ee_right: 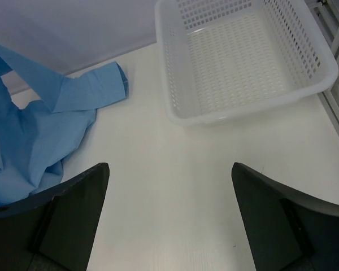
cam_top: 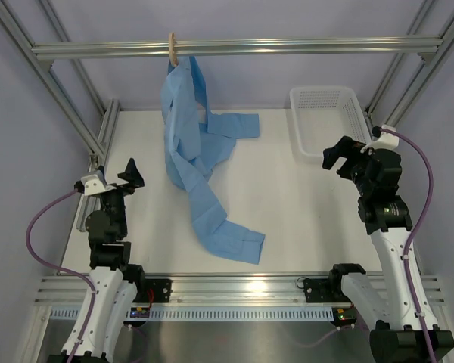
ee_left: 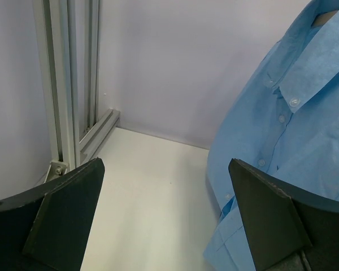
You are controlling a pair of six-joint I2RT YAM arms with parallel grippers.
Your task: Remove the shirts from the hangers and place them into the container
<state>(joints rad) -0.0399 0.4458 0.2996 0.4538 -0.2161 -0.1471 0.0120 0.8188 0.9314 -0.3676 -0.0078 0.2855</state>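
Shirt (cam_top: 200,159) hangs from the hanger (cam_top: 172,49), so the left end effector (cam_top: 132,175) and right end effector (cam_top: 339,156), both open and empty, should likely pinch it near the collar (ee_left: 313,53) first.

White table top (cam_top: 303,204), matte, evenly lit, soft shadows only. Pale lilac-grey walls (cam_top: 287,83) close in behind and on both sides. Aluminium frame: one crossbar (cam_top: 303,46) overhead at the back, slanted posts (cam_top: 68,108) on the left, more on the right. Near edge: grooved metal rail (cam_top: 234,286) with a bright glare spot, then a white slotted strip (cam_top: 234,311), then brushed steel sheet (cam_top: 234,344).
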